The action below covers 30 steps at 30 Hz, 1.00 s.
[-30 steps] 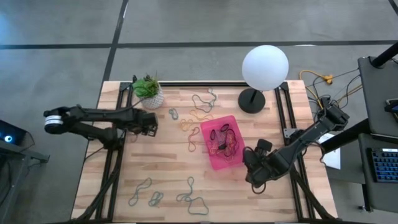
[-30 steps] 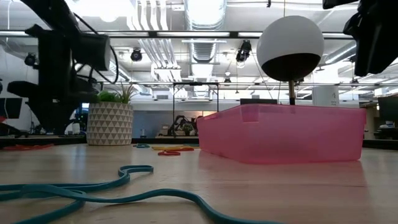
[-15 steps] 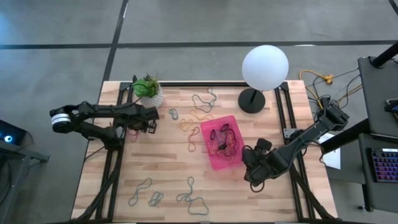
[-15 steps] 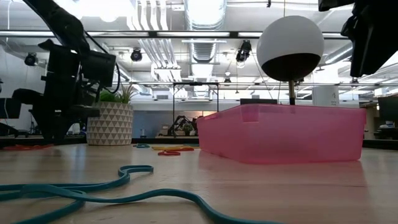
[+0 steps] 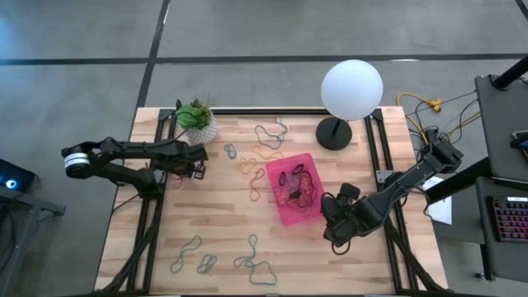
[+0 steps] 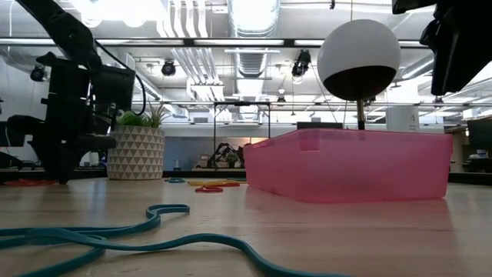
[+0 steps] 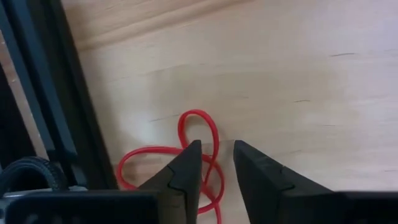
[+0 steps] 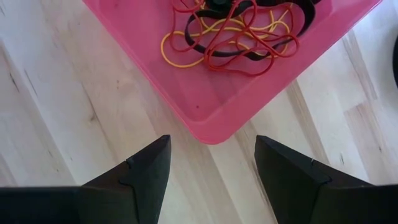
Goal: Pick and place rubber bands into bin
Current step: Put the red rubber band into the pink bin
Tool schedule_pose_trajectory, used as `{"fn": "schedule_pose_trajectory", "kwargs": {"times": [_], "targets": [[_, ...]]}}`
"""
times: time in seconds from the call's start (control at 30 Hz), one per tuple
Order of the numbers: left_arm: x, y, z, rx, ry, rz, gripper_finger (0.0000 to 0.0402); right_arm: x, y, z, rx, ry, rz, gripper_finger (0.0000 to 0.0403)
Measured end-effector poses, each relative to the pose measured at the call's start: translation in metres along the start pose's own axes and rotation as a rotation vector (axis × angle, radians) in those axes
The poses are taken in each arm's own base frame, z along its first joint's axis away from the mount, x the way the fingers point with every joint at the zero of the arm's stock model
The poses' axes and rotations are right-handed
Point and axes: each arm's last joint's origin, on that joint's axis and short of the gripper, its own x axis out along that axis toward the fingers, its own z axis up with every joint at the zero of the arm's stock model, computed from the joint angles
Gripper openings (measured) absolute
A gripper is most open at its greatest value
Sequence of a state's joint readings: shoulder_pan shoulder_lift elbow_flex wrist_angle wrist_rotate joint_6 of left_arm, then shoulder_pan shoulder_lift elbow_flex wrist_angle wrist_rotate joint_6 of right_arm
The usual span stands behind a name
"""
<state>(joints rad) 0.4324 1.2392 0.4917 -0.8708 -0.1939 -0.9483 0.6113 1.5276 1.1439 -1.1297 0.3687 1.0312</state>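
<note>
Now on pick step: left gripper (image 7: 216, 163) fingers half-closed astride red rubber band (image 7: 198, 132) w/o a grip, far-left tabletop (image 5: 223, 210). Next: pinch, lift, carry to pink bin (image 5: 285, 213). Right gripper (image 8: 211, 163) waits released beside bin.

left tool (image 7: 214, 163) shifted toward table's left edge, fingers narrowed around red rubber band (image 7: 186, 152)

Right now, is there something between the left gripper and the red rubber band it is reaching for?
No. The left gripper is directly over the red rubber band, a strand between its fingers, bare table beneath. A dark frame rail runs beside it, not between.
</note>
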Motion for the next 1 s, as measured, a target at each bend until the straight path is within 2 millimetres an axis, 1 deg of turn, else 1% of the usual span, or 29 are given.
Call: {"fn": "schedule_pose_trajectory", "kwargs": {"times": [0.1,0.23,0.3,0.47,0.6,0.7,0.8,0.9,1.0], "targets": [[0.000,0.000,0.000,0.034,-0.002,-0.006,0.0049,0.000,0.000,0.000,-0.012,0.000,0.001,0.0219],[0.000,-0.001,0.000,0.038,0.001,-0.009,0.0013,0.000,0.000,0.001,-0.013,-0.001,0.002,0.0219],[0.000,-0.001,0.000,0.038,0.000,-0.010,0.0004,0.000,0.000,0.001,-0.012,-0.001,0.003,0.0219],[-0.001,-0.002,0.001,0.036,-0.007,-0.018,0.0001,0.000,0.000,0.001,-0.013,-0.002,0.005,0.0219],[-0.008,-0.004,0.005,0.027,-0.039,-0.044,0.0000,0.000,0.000,0.001,-0.013,-0.002,0.006,0.0219],[-0.019,-0.007,0.011,0.013,-0.105,-0.084,0.0000,0.000,0.000,0.001,-0.012,-0.001,0.007,0.0219],[-0.028,-0.008,0.013,0.030,-0.125,-0.111,0.0000,0.000,0.000,0.001,-0.012,-0.002,0.008,0.0219],[-0.045,-0.011,0.018,0.043,-0.180,-0.178,0.0000,0.000,0.000,0.001,-0.009,-0.002,0.008,0.0219],[-0.053,-0.010,0.019,0.056,-0.188,-0.188,0.0000,0.000,0.000,0.001,-0.007,-0.002,0.009,0.0219]]}}
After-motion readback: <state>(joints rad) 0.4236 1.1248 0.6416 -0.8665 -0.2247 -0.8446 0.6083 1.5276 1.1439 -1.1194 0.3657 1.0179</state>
